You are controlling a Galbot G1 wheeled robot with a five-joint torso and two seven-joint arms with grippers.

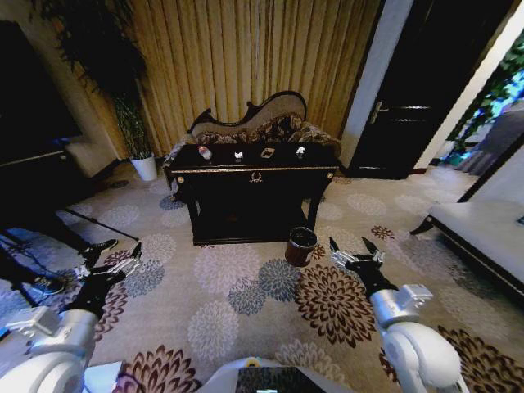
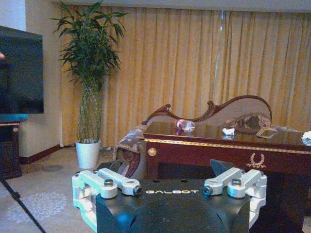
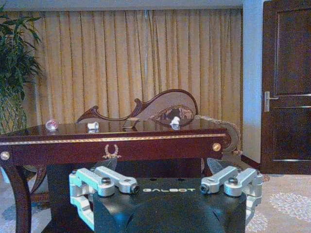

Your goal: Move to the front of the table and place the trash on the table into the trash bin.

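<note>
The black table with gold trim stands a few steps ahead across the carpet. On its top lies the trash: a clear bottle, a white paper ball, a tan scrap and a whitish bit. The left wrist view shows the bottle and the paper ball too. The dark round trash bin sits on the floor by the table's front right leg. My left gripper and right gripper hang open and empty over the carpet, well short of the table.
An ornate sofa backs the table against gold curtains. A plant in a white pot stands left of it. A dark door and a pale bench are on the right, a dark cabinet and tripod legs on the left.
</note>
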